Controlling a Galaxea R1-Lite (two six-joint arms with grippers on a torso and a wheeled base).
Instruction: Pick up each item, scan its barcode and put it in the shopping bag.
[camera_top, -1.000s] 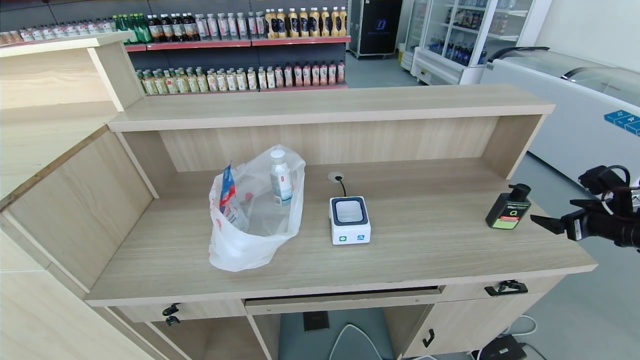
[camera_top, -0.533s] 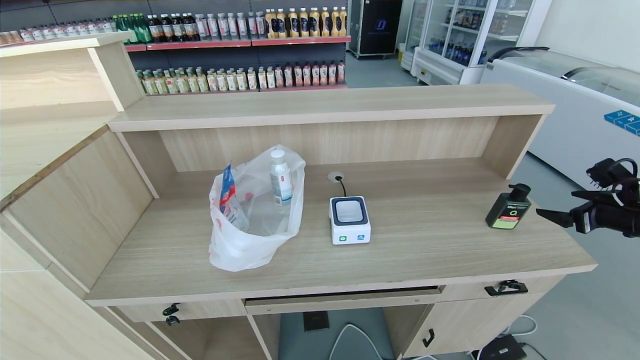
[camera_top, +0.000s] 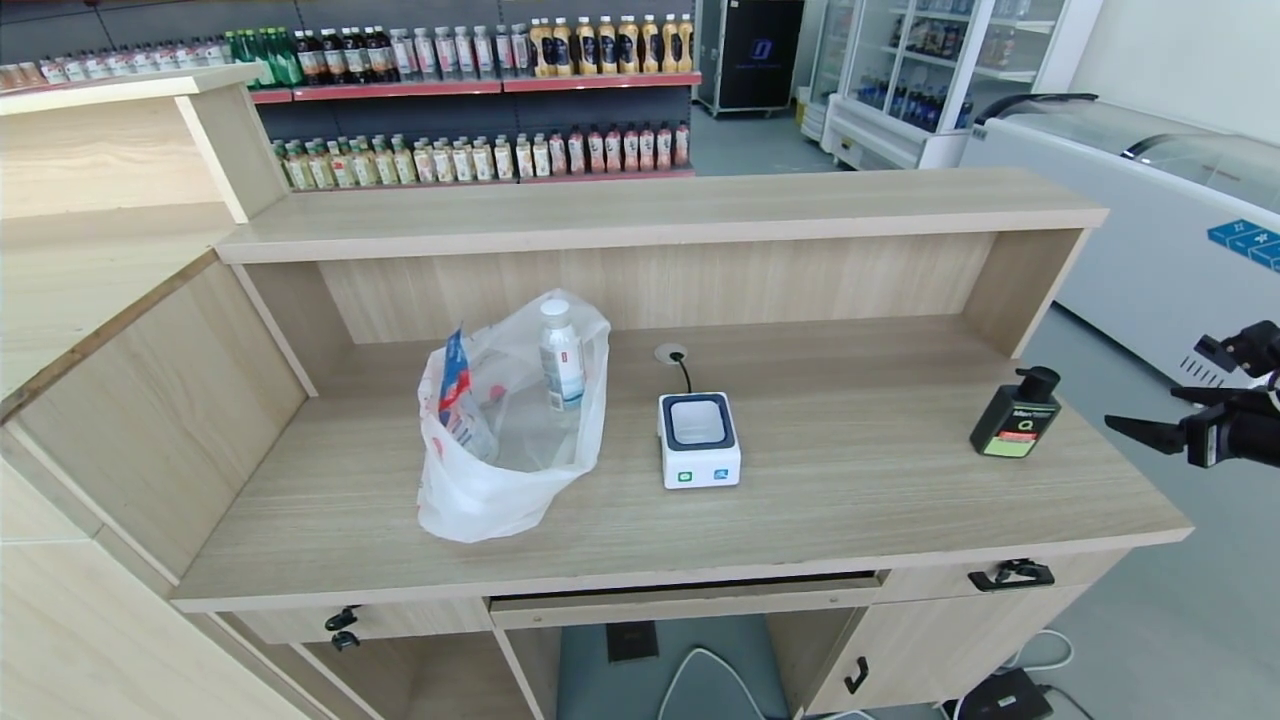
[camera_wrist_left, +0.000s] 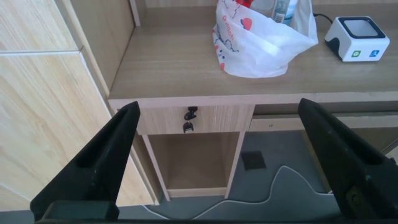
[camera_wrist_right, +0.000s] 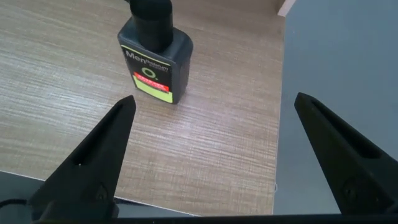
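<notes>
One black pump bottle (camera_top: 1015, 415) stands upright near the right edge of the surface (camera_top: 850, 500), toward the back right corner, with nothing touching it. My right claw (camera_top: 1150, 425) hangs just off that right edge, beside the bottle but apart from it. Its jaws are spread wide and hold nothing. On its wrist camera the bottle (camera_wrist_right: 154, 59) sits ahead of the claw (camera_wrist_right: 212, 99), beyond the fingertips.

The scanner (camera_top: 699, 438), a small white box with a dark window on top, rests near the middle of the surface. Its cable runs back to a round hole (camera_top: 671, 352) near the rear wall. Just to the scanner's left lies the shopping bag (camera_top: 500, 480), thin white plastic with its mouth open. Inside it I see a white bottle (camera_top: 562, 360) standing upright and a blue and red packet (camera_top: 455, 385).

My left claw (camera_wrist_left: 219, 106) sits out in front of the surface's front edge, jaws wide apart and empty. Its camera faces the bag (camera_wrist_left: 258, 43) and the scanner (camera_wrist_left: 357, 37).
</notes>
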